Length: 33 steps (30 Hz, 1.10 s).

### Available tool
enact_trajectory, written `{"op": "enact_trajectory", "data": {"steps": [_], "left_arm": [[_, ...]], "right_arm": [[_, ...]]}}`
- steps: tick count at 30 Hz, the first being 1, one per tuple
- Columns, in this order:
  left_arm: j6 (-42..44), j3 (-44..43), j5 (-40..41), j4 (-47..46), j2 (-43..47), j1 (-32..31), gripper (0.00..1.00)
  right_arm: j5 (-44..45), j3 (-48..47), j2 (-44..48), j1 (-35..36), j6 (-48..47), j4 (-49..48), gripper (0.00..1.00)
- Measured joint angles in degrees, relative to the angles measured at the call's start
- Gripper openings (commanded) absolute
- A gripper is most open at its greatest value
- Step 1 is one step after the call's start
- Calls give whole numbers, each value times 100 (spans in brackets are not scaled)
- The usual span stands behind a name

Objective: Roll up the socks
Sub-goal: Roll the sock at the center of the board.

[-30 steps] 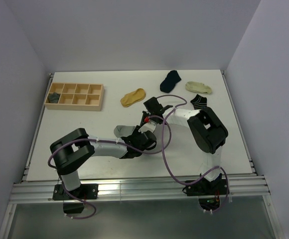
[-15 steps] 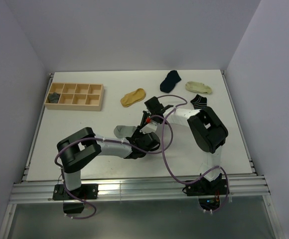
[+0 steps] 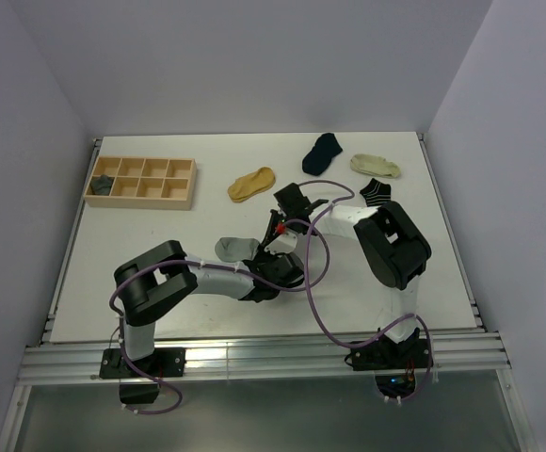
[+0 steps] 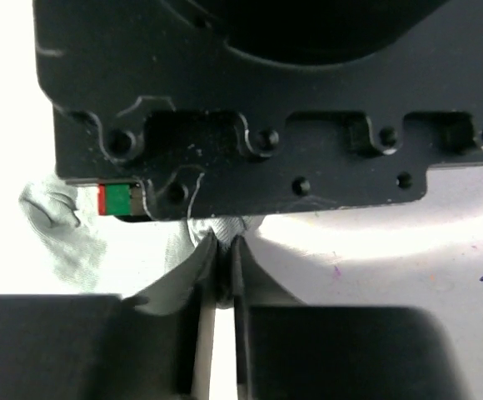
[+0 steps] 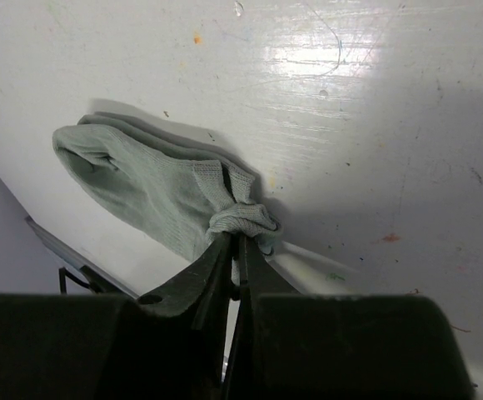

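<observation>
A light grey sock [image 3: 233, 247] lies at mid-table with its toe to the left and its cuff end under both grippers. In the right wrist view the sock [image 5: 146, 185] spreads up and left, and my right gripper [image 5: 240, 243] is shut on its bunched cuff. My left gripper [image 4: 222, 250] stands just in front of the right gripper's black body [image 4: 266, 100], jaws nearly together with a fold of grey sock fabric [image 4: 221, 227] pinched between them. From above, the left gripper [image 3: 269, 254] and right gripper [image 3: 275, 230] meet at the sock's right end.
A mustard-yellow sock [image 3: 251, 184], a navy sock [image 3: 322, 152], a cream sock [image 3: 375, 166] and a striped sock [image 3: 376, 193] lie at the back. A wooden compartment tray [image 3: 181, 184] sits at back left with a dark grey bundle [image 3: 102, 185] in its left end. Purple cables loop around both arms.
My left gripper has stayed at the sock's cuff end and its jaws have closed from partly open onto the fabric. The right gripper has kept its hold.
</observation>
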<state>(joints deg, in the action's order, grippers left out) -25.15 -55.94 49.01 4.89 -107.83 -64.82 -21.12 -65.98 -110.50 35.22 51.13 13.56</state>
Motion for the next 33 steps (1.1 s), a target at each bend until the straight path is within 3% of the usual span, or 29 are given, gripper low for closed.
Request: {"op": "enact_trajectory", "data": {"steps": [1,9,17,25,33], "left_arm": [[-17,-4,-4,15,-13,0,1],[-63,92,-549,66,223,76,0],[-573,527,-2793,-96,1019,1040,0],[-1491,1331,-5108,-1023,1458,2404,0],[-2529,2264,-6693,-2153,1644,3508,0]], "right_arm": [[-4,2,0,-2,0,-9,13],[-28,483,315,-87,-2,-474,19],[417,1082,1235,-92,0,-719,34],[542,1132,1513,-85,2,-979,33],[520,1178,1469,13,28,-1049,31]]}}
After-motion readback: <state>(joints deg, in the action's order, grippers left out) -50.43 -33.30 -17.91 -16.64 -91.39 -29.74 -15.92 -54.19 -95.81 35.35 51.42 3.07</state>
